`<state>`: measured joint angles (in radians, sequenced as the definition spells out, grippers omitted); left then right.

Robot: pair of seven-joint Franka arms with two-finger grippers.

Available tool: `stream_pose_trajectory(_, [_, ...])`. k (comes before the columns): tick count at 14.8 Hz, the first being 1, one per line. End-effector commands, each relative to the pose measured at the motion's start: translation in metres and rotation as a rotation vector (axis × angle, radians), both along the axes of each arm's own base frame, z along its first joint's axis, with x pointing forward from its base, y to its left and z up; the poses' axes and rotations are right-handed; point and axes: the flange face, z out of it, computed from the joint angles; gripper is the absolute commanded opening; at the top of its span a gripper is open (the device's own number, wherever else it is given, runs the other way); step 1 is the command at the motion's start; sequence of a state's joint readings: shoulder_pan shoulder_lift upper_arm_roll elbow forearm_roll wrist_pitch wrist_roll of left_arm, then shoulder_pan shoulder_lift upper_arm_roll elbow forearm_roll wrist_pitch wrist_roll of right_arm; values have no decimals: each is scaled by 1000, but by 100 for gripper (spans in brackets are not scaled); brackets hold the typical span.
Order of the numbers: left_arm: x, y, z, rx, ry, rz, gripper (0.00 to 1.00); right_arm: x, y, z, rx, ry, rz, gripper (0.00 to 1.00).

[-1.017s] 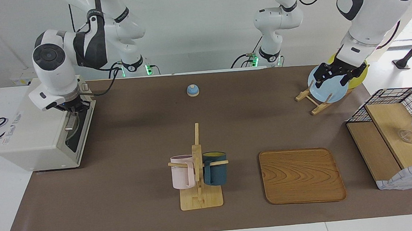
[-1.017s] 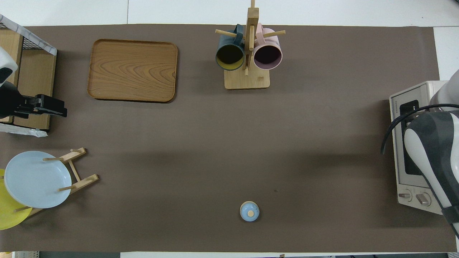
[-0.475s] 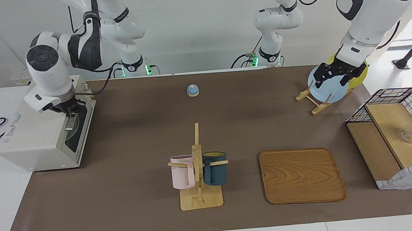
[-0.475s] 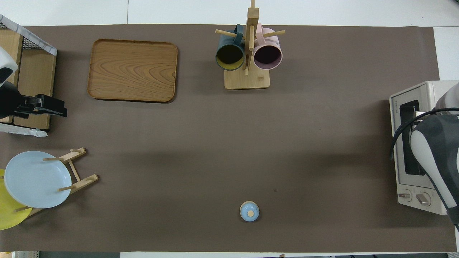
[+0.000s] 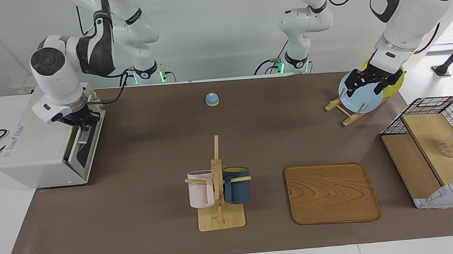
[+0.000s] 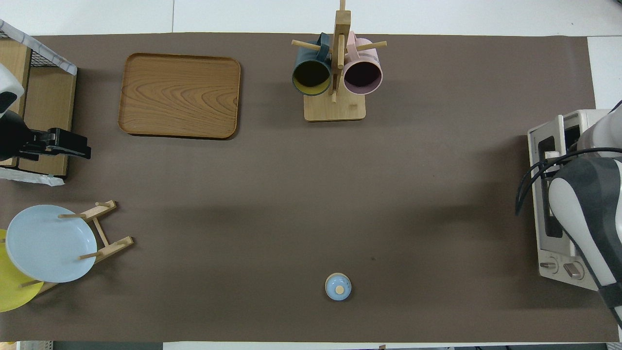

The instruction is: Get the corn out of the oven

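The off-white oven [image 5: 33, 156] [image 6: 544, 243] stands at the right arm's end of the table. Its dark glass door [image 5: 81, 151] is tilted a little outward at the top. My right gripper [image 5: 82, 124] is at the top of the door, shut and empty; in the overhead view the arm hides it. The corn is hidden. My left gripper [image 5: 371, 86] [image 6: 80, 148] hangs open and empty in the air near the plate rack and waits.
A mug tree [image 5: 217, 183] with a pink and a dark blue mug stands mid-table, beside a wooden tray [image 5: 332, 193]. A small blue bell [image 5: 212, 99] sits near the robots. Plate rack with blue plate [image 5: 358, 102] and wire-and-wood basket [image 5: 431, 148] are at the left arm's end.
My right gripper shifted at the oven's front and the top of the door has come slightly away from the oven. The left arm has not moved.
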<state>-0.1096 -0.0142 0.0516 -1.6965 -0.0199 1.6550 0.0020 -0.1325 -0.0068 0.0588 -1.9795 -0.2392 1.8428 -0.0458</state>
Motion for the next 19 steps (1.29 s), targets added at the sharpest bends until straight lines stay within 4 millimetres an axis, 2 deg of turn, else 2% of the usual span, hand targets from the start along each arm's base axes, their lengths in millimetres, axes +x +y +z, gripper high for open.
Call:
stream_pose_trajectory(1, [-2, 0, 5, 20, -15, -8, 100, -6, 20, -26, 28, -20, -5, 0])
stream_pose_trajectory(5, [-1, 0, 5, 20, -16, -7, 100, -8, 36, -65, 79, -52, 9, 0])
stream_pose_trajectory(9, [-2, 0, 5, 20, -15, -8, 100, -1, 56, -93, 132, -70, 8, 0])
stream_pose_trajectory(13, [-2, 1, 4, 20, -10, -7, 100, -5, 85, -114, 158, -78, 28, 0])
stream_pose_trajectory(17, [-2, 1, 4, 20, -10, -7, 100, -5, 88, -138, 185, -52, 0, 0])
stream_pose_trajectory(19, [-2, 1, 4, 20, -13, -7, 100, -4, 92, -138, 193, -49, -19, 0])
